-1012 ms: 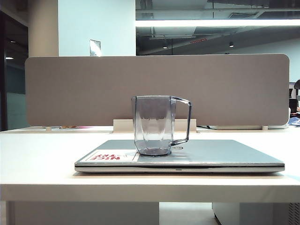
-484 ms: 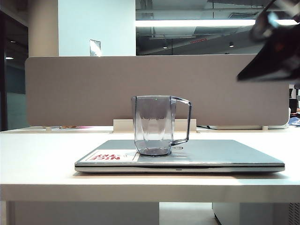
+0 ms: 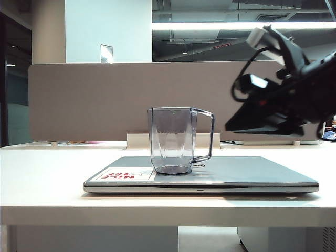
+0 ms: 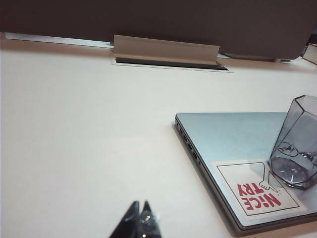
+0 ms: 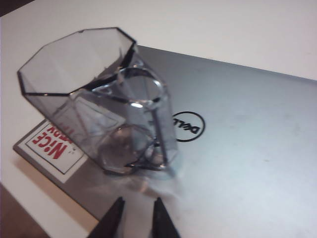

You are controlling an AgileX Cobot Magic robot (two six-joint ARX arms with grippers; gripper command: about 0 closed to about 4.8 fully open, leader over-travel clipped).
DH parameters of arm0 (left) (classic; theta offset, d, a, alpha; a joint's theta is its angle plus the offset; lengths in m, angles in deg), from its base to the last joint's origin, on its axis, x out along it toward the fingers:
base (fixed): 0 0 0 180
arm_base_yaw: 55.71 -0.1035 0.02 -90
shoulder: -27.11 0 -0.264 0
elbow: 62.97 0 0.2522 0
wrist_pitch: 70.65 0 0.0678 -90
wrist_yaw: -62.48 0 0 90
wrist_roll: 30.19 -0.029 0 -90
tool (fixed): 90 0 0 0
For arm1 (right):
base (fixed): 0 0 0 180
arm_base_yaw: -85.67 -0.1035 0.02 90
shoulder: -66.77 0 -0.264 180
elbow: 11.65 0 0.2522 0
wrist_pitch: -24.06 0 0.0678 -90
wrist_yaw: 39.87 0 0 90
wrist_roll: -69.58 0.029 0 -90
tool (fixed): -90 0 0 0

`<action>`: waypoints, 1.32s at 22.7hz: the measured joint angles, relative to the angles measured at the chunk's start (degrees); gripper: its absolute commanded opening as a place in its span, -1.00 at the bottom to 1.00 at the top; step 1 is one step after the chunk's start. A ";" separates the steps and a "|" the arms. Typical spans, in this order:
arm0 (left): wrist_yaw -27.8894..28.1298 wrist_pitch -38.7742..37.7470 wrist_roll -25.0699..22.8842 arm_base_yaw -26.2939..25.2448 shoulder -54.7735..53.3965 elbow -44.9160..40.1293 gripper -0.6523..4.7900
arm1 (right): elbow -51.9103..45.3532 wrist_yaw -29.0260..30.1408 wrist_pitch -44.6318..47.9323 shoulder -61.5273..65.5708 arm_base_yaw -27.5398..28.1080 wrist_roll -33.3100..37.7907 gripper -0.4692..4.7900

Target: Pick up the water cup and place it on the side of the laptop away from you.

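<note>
Above the laptop (image 3: 210, 176), the right tool (image 5: 134, 218) (slightly parted, empty) should be centred on the water cup (image 3: 173, 139) handle; the left tool (image 4: 140, 223), apparently closed, is parked above the tabletop (image 4: 84, 134)

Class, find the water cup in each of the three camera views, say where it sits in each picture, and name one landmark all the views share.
Exterior view: the water cup stands upright at the picture's centre, on the closed laptop.
Left wrist view: the cup is at the right edge, beside the sticker.
Right wrist view: the cup fills the upper left.
Shared landmark: the "NICE TRY" sticker next to the cup's base.
</note>
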 measured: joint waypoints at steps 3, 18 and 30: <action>0.79 0.00 0.00 0.00 0.00 0.00 -0.78 | 0.02 -0.74 4.20 3.43 -1.25 0.00 -0.13; 1.22 0.00 0.00 0.00 0.00 0.00 -0.78 | 7.17 -4.83 10.29 16.72 -2.38 2.82 -0.17; 1.20 0.00 0.00 -0.02 -0.02 0.00 -0.78 | 11.28 -7.58 10.78 21.14 -2.32 2.82 -0.31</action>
